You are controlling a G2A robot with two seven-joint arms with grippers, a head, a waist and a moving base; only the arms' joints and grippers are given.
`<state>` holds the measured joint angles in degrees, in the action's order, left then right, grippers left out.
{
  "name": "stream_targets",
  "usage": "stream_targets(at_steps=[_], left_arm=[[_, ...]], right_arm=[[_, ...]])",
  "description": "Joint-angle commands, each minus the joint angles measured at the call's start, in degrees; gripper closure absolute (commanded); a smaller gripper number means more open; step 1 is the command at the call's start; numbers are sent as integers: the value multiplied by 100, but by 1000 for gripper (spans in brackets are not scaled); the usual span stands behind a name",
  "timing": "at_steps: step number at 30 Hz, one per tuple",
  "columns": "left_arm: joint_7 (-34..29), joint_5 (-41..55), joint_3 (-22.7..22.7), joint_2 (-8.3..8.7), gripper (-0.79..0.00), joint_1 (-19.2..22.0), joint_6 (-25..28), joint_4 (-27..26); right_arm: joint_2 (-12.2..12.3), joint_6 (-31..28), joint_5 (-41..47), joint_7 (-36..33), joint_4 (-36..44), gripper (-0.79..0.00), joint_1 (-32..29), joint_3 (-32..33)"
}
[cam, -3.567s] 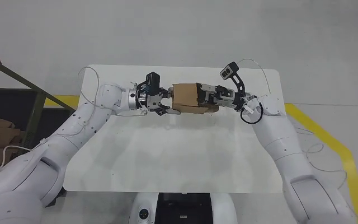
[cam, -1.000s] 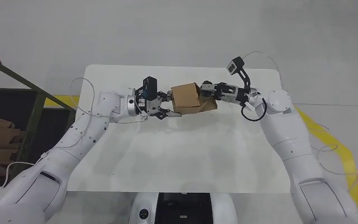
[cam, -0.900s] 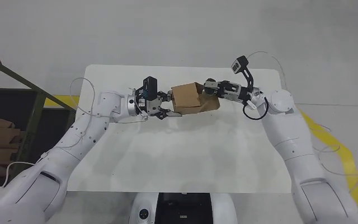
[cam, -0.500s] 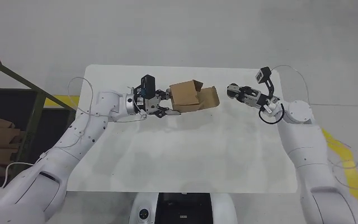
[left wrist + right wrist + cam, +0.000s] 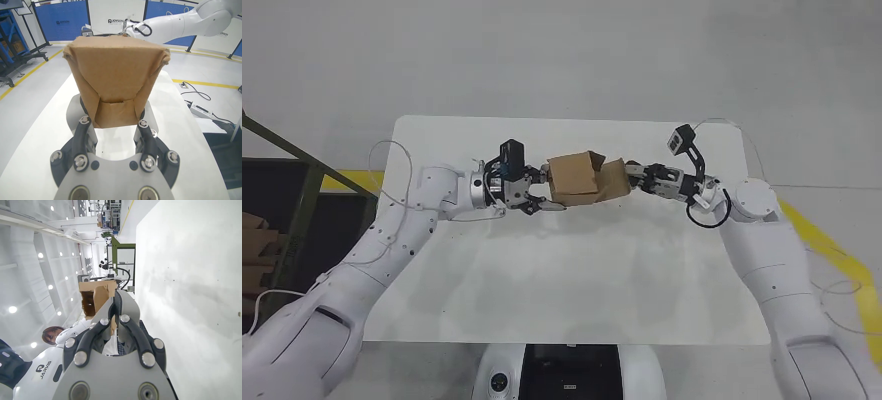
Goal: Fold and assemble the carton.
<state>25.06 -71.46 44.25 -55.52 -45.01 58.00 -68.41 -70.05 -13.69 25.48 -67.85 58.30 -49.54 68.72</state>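
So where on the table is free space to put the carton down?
The near half of the table, between the arms and the near edge, is bare. Crowded: the far strip, where left gripper holds the carton and right gripper pushes against its flap.

Top view: I read bright, even overhead light. The desk [image 5: 572, 290] comes up near-white with mild glare and no hard-edged shadow from the carton [image 5: 577, 176].

Right wrist view: the round ceiling lamps [image 5: 12, 309] burn out to plain white discs. The desk surface looks washed out, with faint grey mottling.

Left wrist view: the carton's face is lit flat, with a soft grey shadow beneath it on the desk.

I note that in both wrist views straight lines bow toward the edges.
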Motion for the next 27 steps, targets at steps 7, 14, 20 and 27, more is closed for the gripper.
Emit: stream_targets(at_steps=[7,14,20,27], left_arm=[[-111,105,-110,8,-289,79,0,92],[-23,110,-71,14,-320,127,0,88],[41,49,11,40,-323,83,0,51],[61,16,8,44,-320,71,0,36]], right_arm=[[13,253,298,-147,423,0,-115,-10],[60,206,134,228,262,0,-78,133],[199,241,-253,187,95,-292,-87,432],[219,263,-343,-225,225,-339,-97,268]])
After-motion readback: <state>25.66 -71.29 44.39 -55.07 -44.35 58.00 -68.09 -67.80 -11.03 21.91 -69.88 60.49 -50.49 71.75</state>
